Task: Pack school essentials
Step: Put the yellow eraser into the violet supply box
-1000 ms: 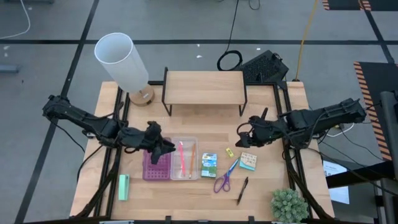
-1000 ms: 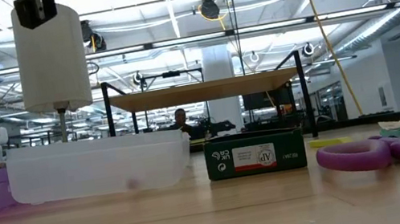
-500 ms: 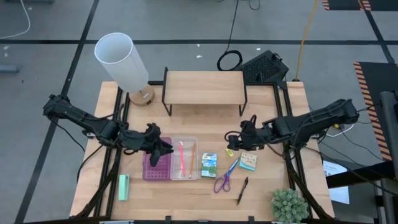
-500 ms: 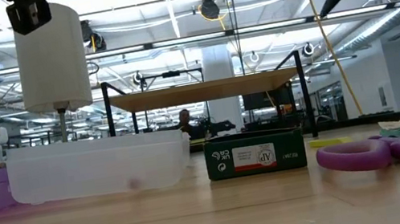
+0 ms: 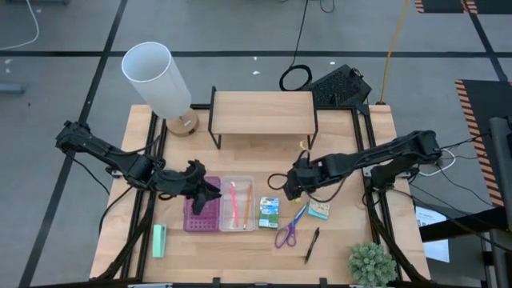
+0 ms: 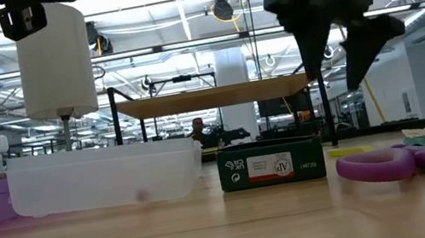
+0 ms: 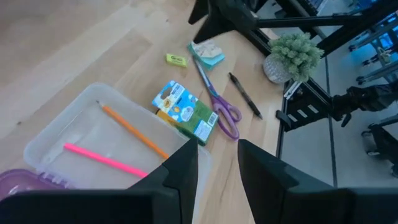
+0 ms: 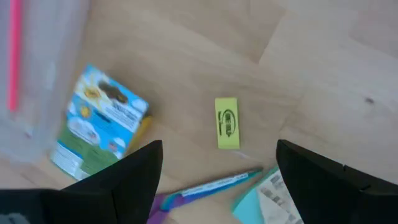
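Yellow piece [image 8: 227,122] lay bare on the desk [image 5: 336,248] between packet [image 5: 269,212] and pad [image 5: 319,209], a little farther back. Your right gripper [image 8: 217,180] hung directly above it, fingers spread, its long axis crossing their gap. Left gripper [image 5: 204,190], fingers parted, waited over the case [image 5: 200,216].

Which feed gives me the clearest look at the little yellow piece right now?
The right wrist view: the yellow piece lies unobstructed on bare wood between the open right end effector fingers. The left wrist view shows it small and distant, the low view only as a thin sliver, and in the high view the right arm covers it.
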Available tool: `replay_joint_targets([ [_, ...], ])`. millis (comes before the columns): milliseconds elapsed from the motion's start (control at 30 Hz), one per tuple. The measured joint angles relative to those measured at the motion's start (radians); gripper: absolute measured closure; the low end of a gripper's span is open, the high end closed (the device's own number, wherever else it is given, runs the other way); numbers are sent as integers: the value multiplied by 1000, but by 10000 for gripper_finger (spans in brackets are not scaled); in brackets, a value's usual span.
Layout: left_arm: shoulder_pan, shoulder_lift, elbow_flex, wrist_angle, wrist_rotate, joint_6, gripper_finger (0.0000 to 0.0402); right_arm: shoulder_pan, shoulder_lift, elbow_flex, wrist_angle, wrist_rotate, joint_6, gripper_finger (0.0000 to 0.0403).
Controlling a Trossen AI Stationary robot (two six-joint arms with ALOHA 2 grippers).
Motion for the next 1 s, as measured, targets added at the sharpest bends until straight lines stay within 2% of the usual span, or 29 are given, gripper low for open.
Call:
replay_joint_targets([
  [167, 2, 0, 0, -13, -1, -2, 286, 8, 42, 0, 6, 11, -97, 95],
  [367, 19, 0, 0, -13, -1, -4, 286, 38, 57, 0, 31, 115, -301, 111],
  [467, 29, 0, 0, -12, -1, -4, 286, 50, 57, 0, 30, 143, -351, 119],
  [700, 42, 0, 0, -13, -11, -2, 286, 59, 54, -34, 114, 173, -384, 115],
  [1000, 41, 0, 0, -3, -21, -16, 286, 55, 54, -135, 346, 218, -367, 77],
])
